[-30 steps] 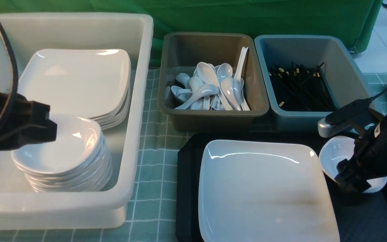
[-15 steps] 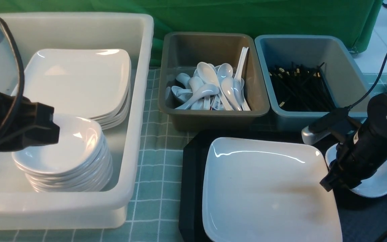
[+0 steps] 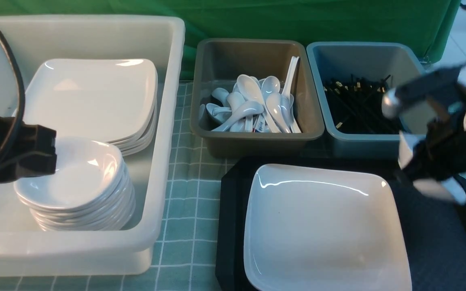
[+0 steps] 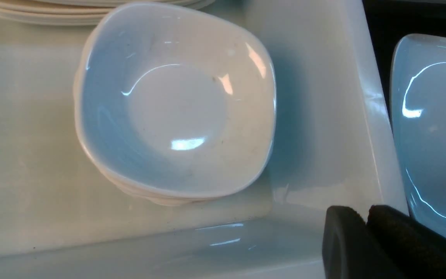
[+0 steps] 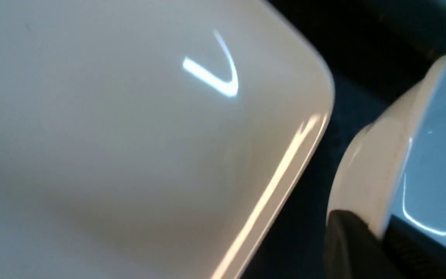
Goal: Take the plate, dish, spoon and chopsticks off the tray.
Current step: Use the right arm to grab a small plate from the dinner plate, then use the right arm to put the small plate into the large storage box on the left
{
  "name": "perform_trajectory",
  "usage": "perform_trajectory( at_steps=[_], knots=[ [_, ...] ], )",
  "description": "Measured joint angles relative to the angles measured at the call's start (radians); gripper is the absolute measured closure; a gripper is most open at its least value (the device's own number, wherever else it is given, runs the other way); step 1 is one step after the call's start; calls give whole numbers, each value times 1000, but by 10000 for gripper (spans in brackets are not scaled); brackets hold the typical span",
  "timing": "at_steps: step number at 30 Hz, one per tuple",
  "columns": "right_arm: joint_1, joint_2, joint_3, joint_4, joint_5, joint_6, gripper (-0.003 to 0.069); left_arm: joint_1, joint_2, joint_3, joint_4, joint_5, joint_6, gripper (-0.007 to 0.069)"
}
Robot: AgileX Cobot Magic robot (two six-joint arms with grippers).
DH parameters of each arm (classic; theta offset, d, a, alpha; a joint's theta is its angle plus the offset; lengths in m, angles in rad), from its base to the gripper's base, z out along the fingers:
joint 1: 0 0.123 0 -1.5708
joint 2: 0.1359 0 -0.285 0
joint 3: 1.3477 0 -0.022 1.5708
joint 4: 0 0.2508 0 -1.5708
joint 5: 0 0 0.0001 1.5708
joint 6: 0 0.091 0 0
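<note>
The right gripper (image 5: pixel 381 236) is clamped on the rim of the small dish (image 5: pixel 378 162), which hangs tilted in its jaws over the right side of the tray (image 3: pixel 431 242). The plate (image 3: pixel 322 230) lies flat on the tray, just to that gripper's left and lower down. The left gripper (image 4: pixel 364 223) is closed on nothing and hovers near the stack of small dishes (image 3: pixel 83 190) in the white tub (image 3: pixel 164 121), well apart from the plate.
</note>
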Motion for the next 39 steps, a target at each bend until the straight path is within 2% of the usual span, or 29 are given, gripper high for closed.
perform_trajectory(
  at_steps=[3, 5, 6, 7, 10, 14, 17, 26, 32, 34, 35, 39],
  knots=[
    [77, -8, -109, 25, -3, 1, 596, 0, -2, 0, 41, 13, -55, 565],
    [183, 23, -230, 56, -30, -7, 596, 0, -23, 0, 106, 31, -112, 565],
    [192, 30, -251, 60, -36, -9, 596, 0, -26, 0, 112, 32, -116, 565],
    [277, 72, -332, 72, -63, -21, 596, 0, -49, 0, 159, 51, -157, 565],
    [404, 175, -474, 77, -123, -57, 596, 0, -98, 0, 219, 80, -226, 565],
    [585, 356, -662, 87, -205, -108, 596, 0, -175, 0, 229, 102, -277, 565],
    [658, 464, -760, 87, -225, -115, 596, 0, -229, 0, 232, 120, -299, 565],
    [710, 709, -898, 87, -228, -157, 596, 0, -302, 0, 253, 196, -311, 565],
    [730, 738, -904, 81, -235, -211, 575, 0, -302, 0, 273, 196, -312, 565],
    [740, 738, -905, 81, -241, -213, 503, 0, -302, 0, 273, 197, -312, 565],
    [741, 738, -905, 82, -243, -214, 494, 0, -302, 0, 273, 197, -312, 565],
    [751, 738, -906, 82, -247, -214, 298, 0, -302, 0, 275, 198, -312, 565]
  ],
)
